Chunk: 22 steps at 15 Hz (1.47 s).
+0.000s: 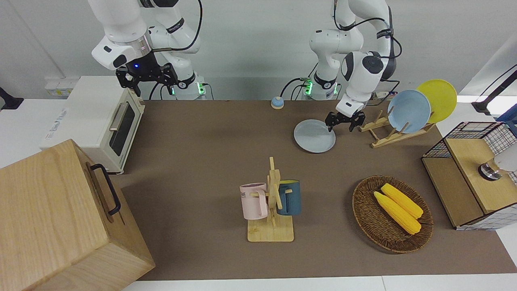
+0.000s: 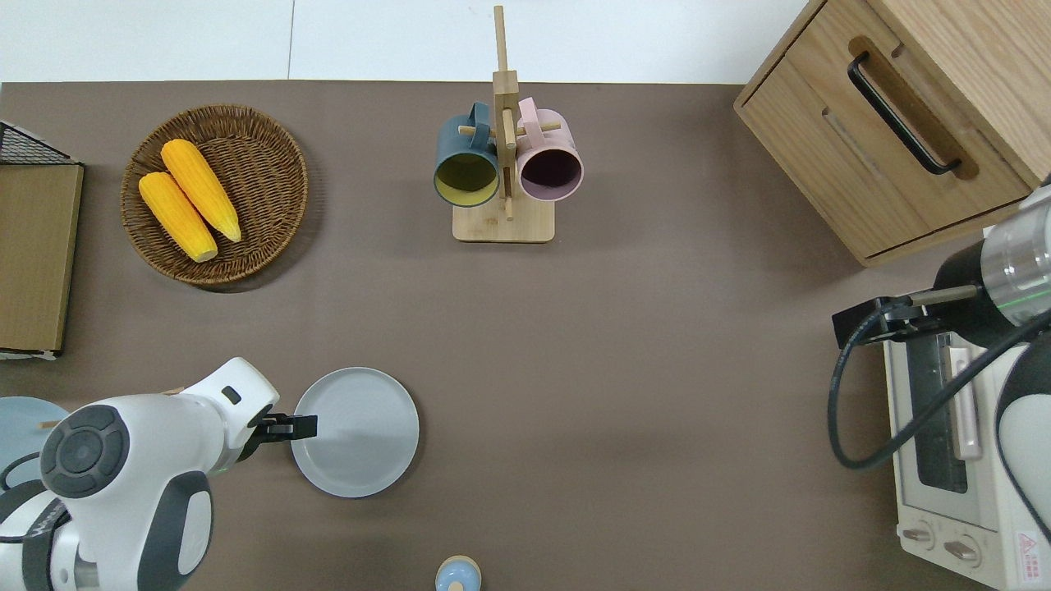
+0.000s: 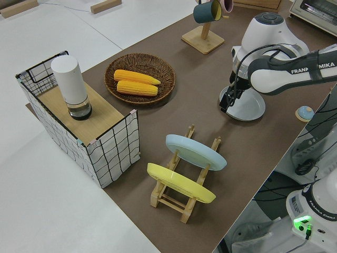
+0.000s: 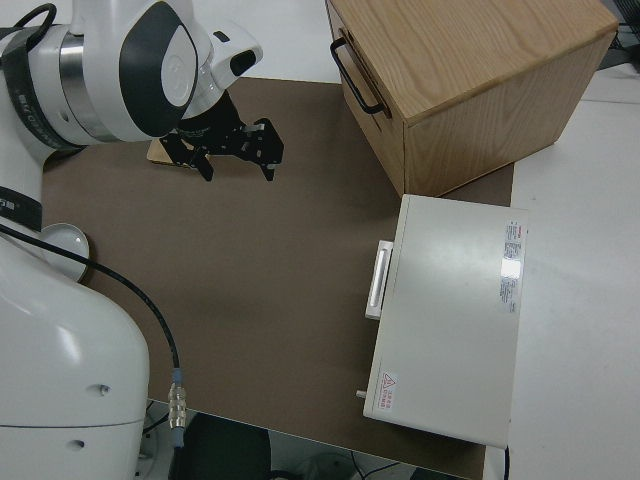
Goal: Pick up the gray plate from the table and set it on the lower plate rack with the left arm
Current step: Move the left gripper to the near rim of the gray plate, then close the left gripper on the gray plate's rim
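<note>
Two Franka arms stand at the brown-matted table, and only the left arm is at work: its black gripper hangs low at the edge of the gray plate, over the rim that faces the left arm's end of the table. In the overhead view the gripper reaches just onto that rim, and in the front view its jaws stand apart with nothing between them. Whether a fingertip touches the rim cannot be told. The gray plate lies flat on the mat, near the robots' side of the table. Just beside it, toward the left arm's end, stands the lower plate rack, a light-wood rack already carrying a sky-blue plate and a yellow plate, both leaning in their slots; the pegs nearest the gray plate are free. Farther from the robots sit a wicker basket with two ears of corn, and a wooden mug stand hung with a dark blue mug and a pink mug. The right arm is parked, its gripper with jaws wide apart and holding nothing.
</note>
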Motion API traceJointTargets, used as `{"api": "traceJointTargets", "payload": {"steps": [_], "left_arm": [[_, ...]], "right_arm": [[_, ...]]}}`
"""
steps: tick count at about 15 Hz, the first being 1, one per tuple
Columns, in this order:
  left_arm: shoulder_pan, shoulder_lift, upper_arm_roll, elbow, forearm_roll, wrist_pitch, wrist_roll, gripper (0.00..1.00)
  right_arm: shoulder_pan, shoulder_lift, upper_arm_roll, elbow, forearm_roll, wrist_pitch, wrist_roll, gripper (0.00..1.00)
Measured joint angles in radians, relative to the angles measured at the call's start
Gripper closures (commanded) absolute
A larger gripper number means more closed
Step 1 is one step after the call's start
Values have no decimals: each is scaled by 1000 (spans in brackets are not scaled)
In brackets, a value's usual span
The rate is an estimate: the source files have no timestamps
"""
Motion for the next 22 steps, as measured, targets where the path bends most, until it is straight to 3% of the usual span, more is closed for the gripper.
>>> {"api": "traceJointTargets", "payload": {"steps": [8,9,13,16,17,22], "left_arm": [[-13,68,0,-44,0,94,-2,17],[-14,71,0,-46,0,96,-2,67],[-15,83,0,-48,0,102,-2,675],[-15,84,0,-49,0,104,-2,943],[-15,84,0,-49,0,105,-2,999],[-19,75,0,-48,-1,104,-2,1000]], "right_arm": [[0,0,0,0,0,0,0,17],[0,0,0,0,0,0,0,17],[0,0,0,0,0,0,0,17],[0,0,0,0,0,0,0,17],[0,0,0,0,0,0,0,17],[0,0,0,0,0,0,0,17]]}}
